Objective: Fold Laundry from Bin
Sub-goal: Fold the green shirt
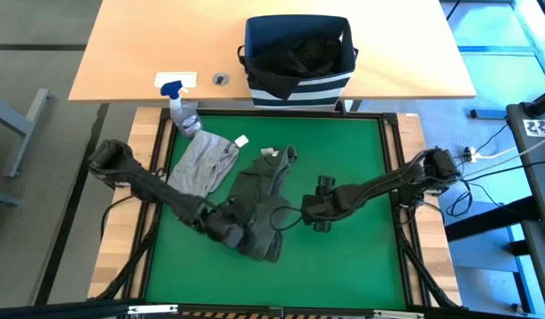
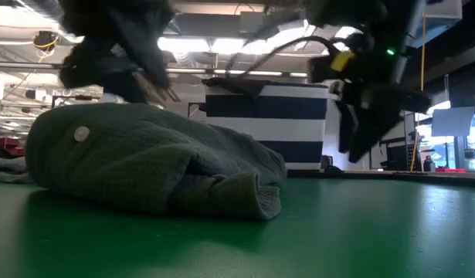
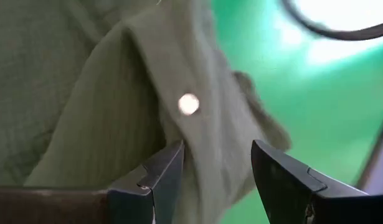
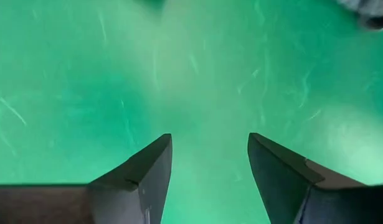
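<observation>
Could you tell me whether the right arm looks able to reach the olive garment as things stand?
Probably yes: the right pincer is open over bare green mat, beside the olive garment, with nothing between them.

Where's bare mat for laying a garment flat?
Free: the right half of the green mat, between the right gripper and the bin. Crowded: left half, with the grey garment, olive garment and left gripper.
</observation>
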### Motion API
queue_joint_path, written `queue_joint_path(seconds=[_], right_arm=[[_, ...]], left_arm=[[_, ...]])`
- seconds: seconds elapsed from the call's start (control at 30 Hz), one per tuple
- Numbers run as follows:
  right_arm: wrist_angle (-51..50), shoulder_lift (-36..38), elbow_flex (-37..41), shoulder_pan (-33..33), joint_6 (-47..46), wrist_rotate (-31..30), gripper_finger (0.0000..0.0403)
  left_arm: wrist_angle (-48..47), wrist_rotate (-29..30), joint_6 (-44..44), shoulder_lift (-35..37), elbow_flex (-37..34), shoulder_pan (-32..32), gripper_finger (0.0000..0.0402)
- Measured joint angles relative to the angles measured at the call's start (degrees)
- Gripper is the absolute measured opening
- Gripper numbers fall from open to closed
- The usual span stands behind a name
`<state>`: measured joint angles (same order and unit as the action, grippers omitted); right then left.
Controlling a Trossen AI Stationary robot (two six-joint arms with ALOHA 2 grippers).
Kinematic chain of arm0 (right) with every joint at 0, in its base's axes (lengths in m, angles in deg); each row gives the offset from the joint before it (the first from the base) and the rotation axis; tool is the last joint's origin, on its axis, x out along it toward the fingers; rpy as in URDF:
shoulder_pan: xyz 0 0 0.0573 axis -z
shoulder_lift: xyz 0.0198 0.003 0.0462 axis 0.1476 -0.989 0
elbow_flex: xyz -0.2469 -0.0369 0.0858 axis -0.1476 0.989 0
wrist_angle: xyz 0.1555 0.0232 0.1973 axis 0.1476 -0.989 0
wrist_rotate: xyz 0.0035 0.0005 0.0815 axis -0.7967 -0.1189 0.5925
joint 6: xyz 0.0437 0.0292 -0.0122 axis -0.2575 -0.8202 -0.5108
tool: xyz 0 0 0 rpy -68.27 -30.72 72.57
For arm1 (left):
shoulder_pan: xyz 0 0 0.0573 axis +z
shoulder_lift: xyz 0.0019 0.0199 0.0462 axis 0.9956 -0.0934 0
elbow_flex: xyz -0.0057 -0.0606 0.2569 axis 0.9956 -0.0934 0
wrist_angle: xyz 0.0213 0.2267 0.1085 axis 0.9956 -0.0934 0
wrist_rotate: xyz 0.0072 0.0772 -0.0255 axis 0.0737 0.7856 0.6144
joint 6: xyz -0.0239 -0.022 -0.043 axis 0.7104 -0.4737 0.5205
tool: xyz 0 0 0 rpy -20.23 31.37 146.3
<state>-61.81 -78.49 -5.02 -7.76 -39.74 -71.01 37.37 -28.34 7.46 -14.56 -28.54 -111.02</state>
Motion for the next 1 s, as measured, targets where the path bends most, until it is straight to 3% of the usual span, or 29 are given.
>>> queue_joint_path(seconds=[0.27,0.6,0.73,0.9,1.0], right_arm=[[11.66,7.84,9.19,0.15,0.21,-0.16,0.0207],[17.67,8.32,9.74,0.15,-1.12,-1.9,0.0207],[17.91,8.32,9.74,0.15,-1.58,-6.39,0.0207],[17.96,8.27,9.74,0.15,-1.68,-8.28,0.0207],[17.94,8.27,9.74,0.15,-1.68,-8.37,0.0207]], left_arm=[[-6.97,1.25,-17.7,0.11,8.52,13.55,0.0183],[-1.24,-8.78,-49.09,-2.57,8.53,31.22,0.0183],[2.3,-17.35,-60.4,-6.6,8.53,35.52,0.0183],[2.88,-13.63,-68.83,-11.32,8.53,37.97,0.018],[2.93,-14.16,-75.21,-13.26,8.53,38.02,0.0154]])
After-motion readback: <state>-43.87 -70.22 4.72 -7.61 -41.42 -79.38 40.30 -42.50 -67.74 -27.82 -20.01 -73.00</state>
